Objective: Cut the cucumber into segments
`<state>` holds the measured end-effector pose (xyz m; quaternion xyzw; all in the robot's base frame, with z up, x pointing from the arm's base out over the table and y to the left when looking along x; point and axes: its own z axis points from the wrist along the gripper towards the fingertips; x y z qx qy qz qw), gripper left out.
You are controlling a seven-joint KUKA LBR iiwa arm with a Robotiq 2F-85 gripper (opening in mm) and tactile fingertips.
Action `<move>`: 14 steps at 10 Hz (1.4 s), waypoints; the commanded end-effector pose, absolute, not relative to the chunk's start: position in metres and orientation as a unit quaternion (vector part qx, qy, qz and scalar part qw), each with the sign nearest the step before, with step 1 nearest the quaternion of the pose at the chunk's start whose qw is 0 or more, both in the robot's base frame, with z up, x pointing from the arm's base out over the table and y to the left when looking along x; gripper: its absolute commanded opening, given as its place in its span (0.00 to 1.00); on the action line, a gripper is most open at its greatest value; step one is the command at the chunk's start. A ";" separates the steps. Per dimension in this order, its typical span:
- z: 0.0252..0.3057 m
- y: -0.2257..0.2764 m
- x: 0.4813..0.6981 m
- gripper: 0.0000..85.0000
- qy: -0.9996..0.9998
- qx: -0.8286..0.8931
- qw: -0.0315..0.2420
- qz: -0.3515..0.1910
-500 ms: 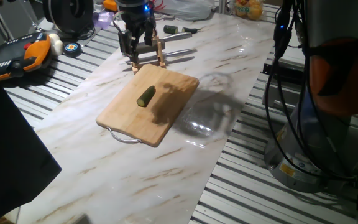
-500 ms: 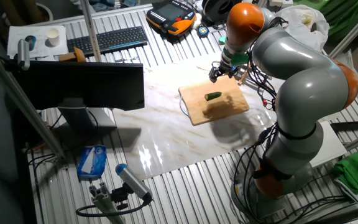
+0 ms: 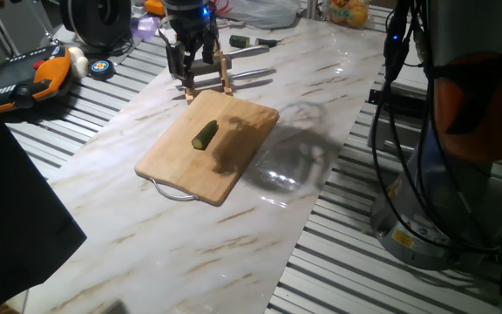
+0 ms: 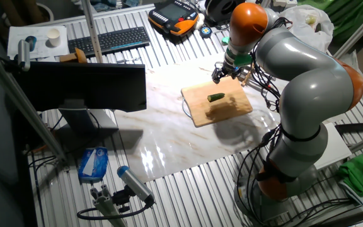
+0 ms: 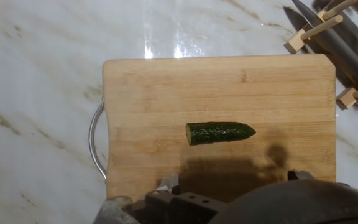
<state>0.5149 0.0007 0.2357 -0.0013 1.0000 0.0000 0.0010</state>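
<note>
The cucumber (image 3: 205, 134) (image 4: 216, 97) (image 5: 219, 132) is one short dark green piece with a pale cut end. It lies near the middle of the wooden board (image 3: 234, 166) (image 4: 232, 110) (image 5: 142, 87). Two more short dark green pieces lie on the table beyond the board. My gripper (image 3: 192, 63) (image 4: 227, 74) hangs high over the board, to the side of a small wooden rack (image 3: 206, 85) (image 5: 312, 31), well apart from the cucumber. Its fingertips (image 5: 166, 185) peek in at the bottom of the hand view, spread wide with nothing between them.
A knife blade (image 5: 334, 46) (image 3: 253, 77) lies on the rack beside the board. A second knife (image 3: 251, 48) lies farther back. A metal handle (image 3: 171, 192) (image 5: 94, 140) sticks out from the board's end. A teach pendant (image 3: 33, 77) and clutter lie at the table's far left.
</note>
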 end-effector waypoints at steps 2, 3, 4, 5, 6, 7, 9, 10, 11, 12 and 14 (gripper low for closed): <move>0.236 0.001 0.515 1.00 0.991 0.062 -0.059 -0.101; 0.236 0.001 0.515 1.00 0.991 0.061 -0.059 -0.101; 0.236 0.001 0.515 1.00 0.991 0.061 -0.059 -0.101; 0.236 0.001 0.515 1.00 0.991 0.061 -0.059 -0.100; 0.236 0.000 0.515 1.00 0.991 0.060 -0.057 -0.101; 0.236 0.000 0.516 1.00 0.992 0.054 -0.056 -0.102; 0.237 -0.003 0.517 1.00 0.993 0.027 -0.047 -0.102; 0.238 -0.006 0.519 1.00 0.994 0.007 -0.040 -0.098; 0.240 -0.009 0.521 1.00 0.996 -0.005 -0.035 -0.088; 0.240 -0.012 0.523 1.00 0.996 -0.016 -0.022 -0.083; 0.237 -0.015 0.528 1.00 0.996 -0.035 -0.019 -0.078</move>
